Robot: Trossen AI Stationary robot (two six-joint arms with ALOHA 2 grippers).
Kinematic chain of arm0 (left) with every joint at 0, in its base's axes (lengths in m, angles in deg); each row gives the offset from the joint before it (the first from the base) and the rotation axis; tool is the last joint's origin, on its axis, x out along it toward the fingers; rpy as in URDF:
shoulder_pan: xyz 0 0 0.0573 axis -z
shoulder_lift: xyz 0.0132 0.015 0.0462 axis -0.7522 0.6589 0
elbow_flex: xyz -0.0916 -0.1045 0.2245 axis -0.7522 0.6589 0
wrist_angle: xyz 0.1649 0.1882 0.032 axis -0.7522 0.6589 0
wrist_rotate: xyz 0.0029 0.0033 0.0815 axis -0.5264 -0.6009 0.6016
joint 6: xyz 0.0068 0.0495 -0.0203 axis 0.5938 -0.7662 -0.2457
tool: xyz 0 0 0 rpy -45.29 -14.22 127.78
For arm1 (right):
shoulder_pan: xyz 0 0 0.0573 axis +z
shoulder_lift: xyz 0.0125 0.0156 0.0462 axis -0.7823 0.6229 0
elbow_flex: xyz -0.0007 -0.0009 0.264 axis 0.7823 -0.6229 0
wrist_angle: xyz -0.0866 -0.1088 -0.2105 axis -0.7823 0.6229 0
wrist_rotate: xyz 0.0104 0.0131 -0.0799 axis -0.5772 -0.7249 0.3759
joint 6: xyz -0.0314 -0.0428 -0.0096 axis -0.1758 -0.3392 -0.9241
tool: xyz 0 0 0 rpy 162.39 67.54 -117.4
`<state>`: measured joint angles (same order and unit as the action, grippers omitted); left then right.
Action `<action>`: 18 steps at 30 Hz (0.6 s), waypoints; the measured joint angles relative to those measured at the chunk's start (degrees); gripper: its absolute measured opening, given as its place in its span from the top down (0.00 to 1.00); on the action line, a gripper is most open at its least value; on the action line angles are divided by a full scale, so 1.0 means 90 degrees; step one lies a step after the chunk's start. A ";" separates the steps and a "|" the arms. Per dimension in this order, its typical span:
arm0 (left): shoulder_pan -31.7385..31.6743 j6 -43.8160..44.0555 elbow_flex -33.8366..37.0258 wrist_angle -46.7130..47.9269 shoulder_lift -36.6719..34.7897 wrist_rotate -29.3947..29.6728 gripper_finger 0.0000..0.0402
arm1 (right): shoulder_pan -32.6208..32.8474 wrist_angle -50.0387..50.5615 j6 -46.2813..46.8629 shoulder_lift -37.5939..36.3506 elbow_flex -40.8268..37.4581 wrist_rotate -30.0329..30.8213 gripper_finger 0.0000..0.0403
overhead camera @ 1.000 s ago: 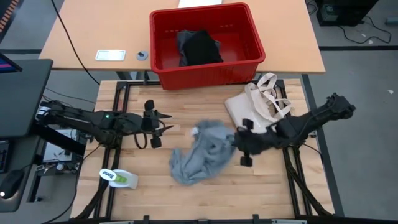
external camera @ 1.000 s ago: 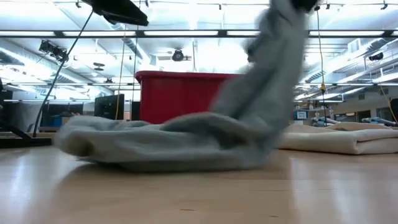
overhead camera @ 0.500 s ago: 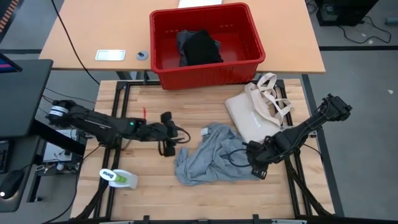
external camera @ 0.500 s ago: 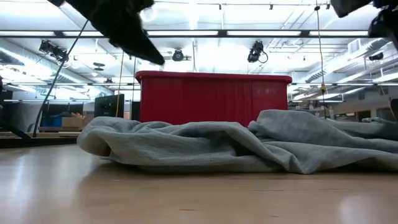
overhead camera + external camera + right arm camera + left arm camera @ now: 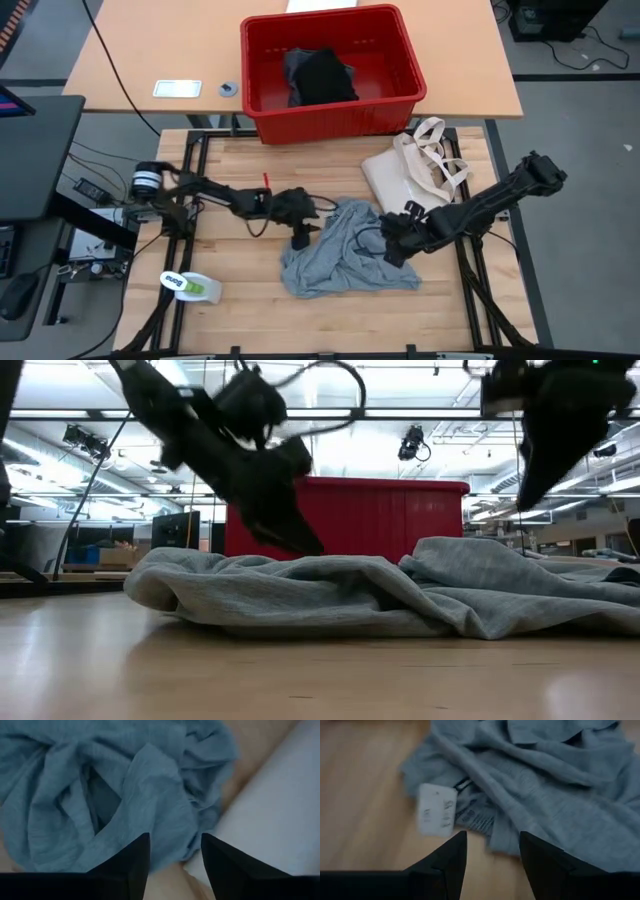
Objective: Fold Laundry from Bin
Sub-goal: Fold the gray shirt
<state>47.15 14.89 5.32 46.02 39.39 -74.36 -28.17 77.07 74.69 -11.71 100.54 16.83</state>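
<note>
- One grey T-shirt (image 5: 340,255) lies crumpled on the wooden table (image 5: 220,320), its white tag (image 5: 436,810) turned out.
- Left gripper (image 5: 304,232) hovers at the shirt's tag edge, fingers (image 5: 447,862) apart, holding nothing.
- Right gripper (image 5: 392,243) hovers over the opposite edge, fingers (image 5: 132,862) apart, empty.
- Red bin (image 5: 400,105) behind holds a black garment (image 5: 322,78).
- Cream tote bag (image 5: 410,175) lies beside the shirt.
</note>
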 joint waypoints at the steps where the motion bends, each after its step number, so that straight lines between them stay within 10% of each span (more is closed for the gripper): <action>1: -0.0062 0.0057 0.0000 -0.0206 0.0150 -0.0291 0.54 | -0.0071 -0.0260 -0.0080 -0.0011 -0.0191 -0.0088 0.56; 10: 0.0008 -0.0110 -0.0440 -0.0731 0.1352 -0.0990 0.59 | -0.0361 -0.1021 -0.0356 -0.0041 -0.0851 0.0001 0.58; 18: 0.0345 -0.1194 -0.0646 -0.0086 0.0621 -0.1000 0.97 | -0.0358 -0.1064 -0.0413 -0.0172 -0.0823 0.0030 0.58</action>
<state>50.26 4.15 -0.50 45.25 44.98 -83.36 -31.39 67.50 70.98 -13.25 93.14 17.10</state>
